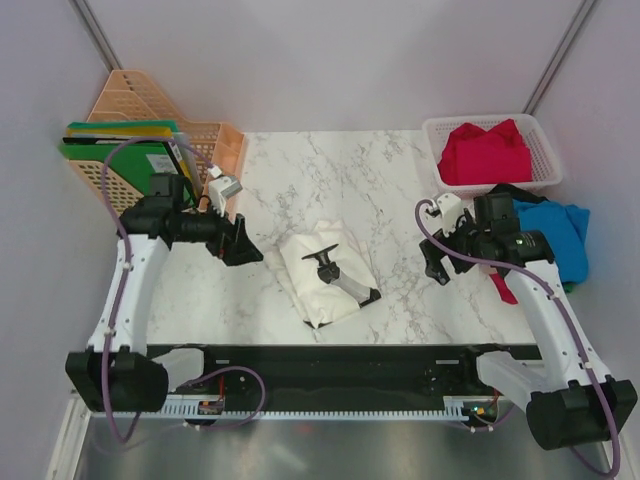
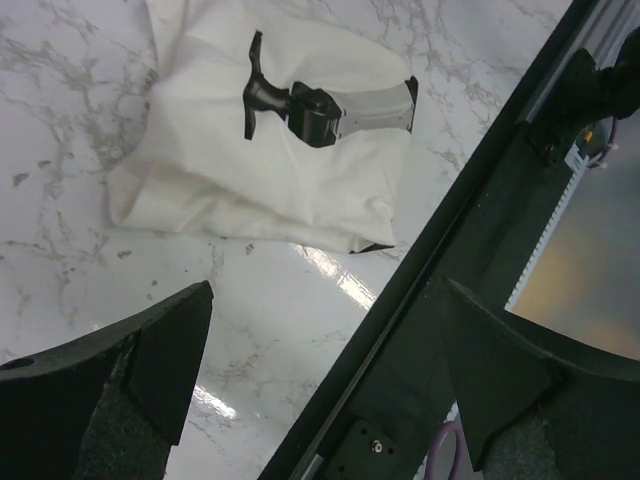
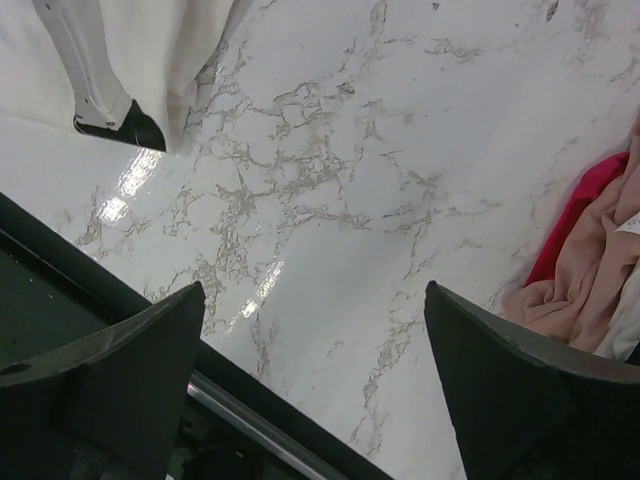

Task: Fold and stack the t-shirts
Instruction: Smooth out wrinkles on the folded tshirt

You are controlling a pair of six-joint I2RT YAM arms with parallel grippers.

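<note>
Jaws on both arms gape wide and empty, either side of the folded white t-shirt (image 1: pixel 310 290) at mid-surface (image 1: pixel 330 170), with a red t-shirt (image 1: pixel 485 152) in the basket (image 1: pixel 450 123) and a blue t-shirt (image 1: pixel 555 225) beside it.

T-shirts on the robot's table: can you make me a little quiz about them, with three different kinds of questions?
1. True or false: the white t-shirt lies folded near the middle of the table.
2. Pick one: what colour is the t-shirt inside the white basket? A) red B) yellow C) purple
3. Fill the gap: the left gripper and the right gripper both have their jaws ____, holding nothing.

Key: 1 true; 2 A; 3 open.
</note>
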